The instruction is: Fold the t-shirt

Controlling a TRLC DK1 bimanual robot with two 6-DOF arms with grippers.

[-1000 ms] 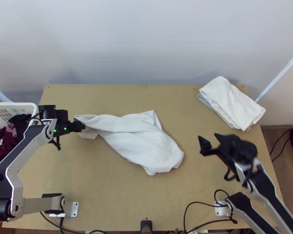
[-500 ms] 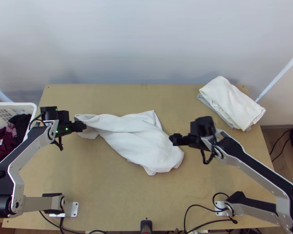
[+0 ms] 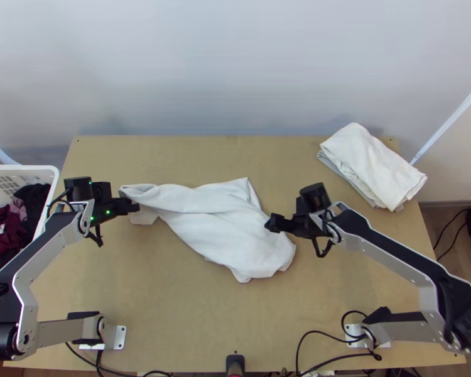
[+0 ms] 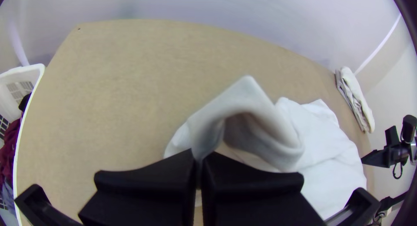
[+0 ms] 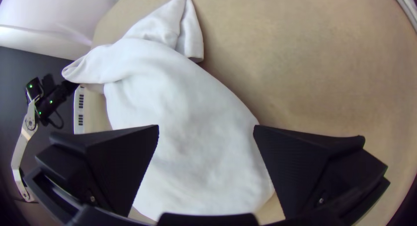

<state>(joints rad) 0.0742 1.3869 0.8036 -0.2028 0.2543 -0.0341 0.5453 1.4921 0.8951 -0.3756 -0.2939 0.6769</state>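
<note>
White t-shirt on the middle of the tabletop, unevenly bunched: a narrow, rolled neck of cloth at its left end, broadening into a wide, softly creased mass toward the right. One corner points to the far edge; a small flap hangs out beneath the narrow end. Left tool at that narrow end, fingers pressed together on a pinch of fabric. In the left wrist view the cloth stands up from between the fingertips and curls over in a raised, open loop. Which part of the shirt is pinched, cannot tell. Right tool at the broad right end, over the shirt's right-hand margin; in the right wrist view its two fingers stand wide apart, nothing gripped, the white cloth seen through the gap. Whether a fingertip touches the cloth, cannot tell. Far right corner of the tabletop: a folded stack, white cloth uppermost, grey layer peeping out below, well apart from the shirt. Off the left edge, a white plastic basket with dark and maroon clothes heaped inside. Black cables loop along the near edge, by the right arm's base.
</note>
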